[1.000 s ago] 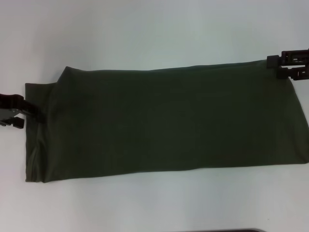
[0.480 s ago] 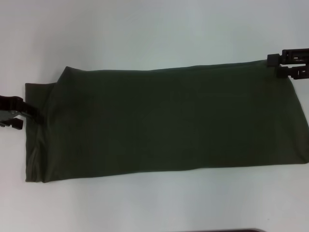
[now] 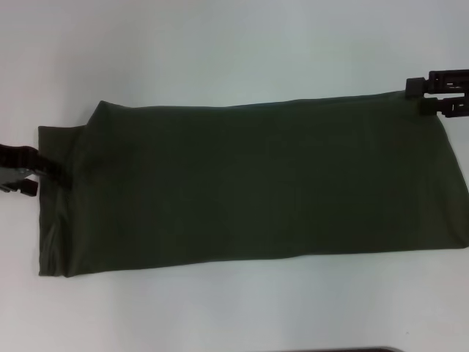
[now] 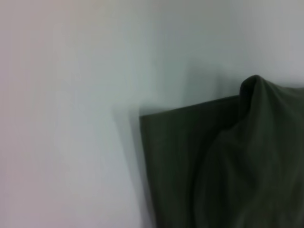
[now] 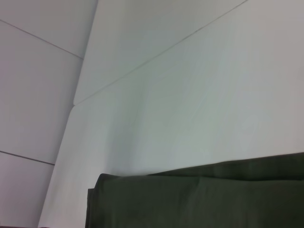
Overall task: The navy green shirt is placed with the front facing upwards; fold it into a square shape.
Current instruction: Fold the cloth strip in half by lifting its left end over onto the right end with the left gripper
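Head view: shirt (image 3: 249,187) folded lengthwise, apparently flat.

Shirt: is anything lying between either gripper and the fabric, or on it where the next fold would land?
Nothing visible. The left gripper and right gripper sit at the shirt edges, and its surface is bare.

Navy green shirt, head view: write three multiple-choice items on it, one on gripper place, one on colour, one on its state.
1. Where is the right gripper?
A. at the navy green shirt's far right corner
B. over its middle
C. at its near left corner

2. What colour is the table?
A. red
B. white
C. black

3. How does the shirt lie?
A. crumpled in a ball
B. hanging off an arm
C. folded into a long flat band

Answers: 1 A, it sits at that corner while the left gripper is at the left edge; 2 B, bare white surface all round; 3 C, flat, wide, plain side up.
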Tool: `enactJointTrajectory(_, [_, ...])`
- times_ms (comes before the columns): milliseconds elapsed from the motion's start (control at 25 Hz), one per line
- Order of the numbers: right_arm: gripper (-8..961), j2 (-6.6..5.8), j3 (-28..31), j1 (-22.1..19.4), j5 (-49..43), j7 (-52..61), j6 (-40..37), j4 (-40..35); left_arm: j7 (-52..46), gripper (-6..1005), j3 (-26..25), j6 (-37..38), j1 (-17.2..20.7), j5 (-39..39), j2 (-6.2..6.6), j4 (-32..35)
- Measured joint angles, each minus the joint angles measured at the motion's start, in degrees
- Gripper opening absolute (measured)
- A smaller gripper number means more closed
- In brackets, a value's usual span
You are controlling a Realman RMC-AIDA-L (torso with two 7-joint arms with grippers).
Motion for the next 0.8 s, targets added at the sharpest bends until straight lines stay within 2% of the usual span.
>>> enactJointTrajectory(800, [806, 0.00, 0.2, 0.0, 0.0, 0.2, -0.1, 0.1, -3.5, 734, 0.4, -0.9, 0.4, 1.0, -0.31, 0.4])
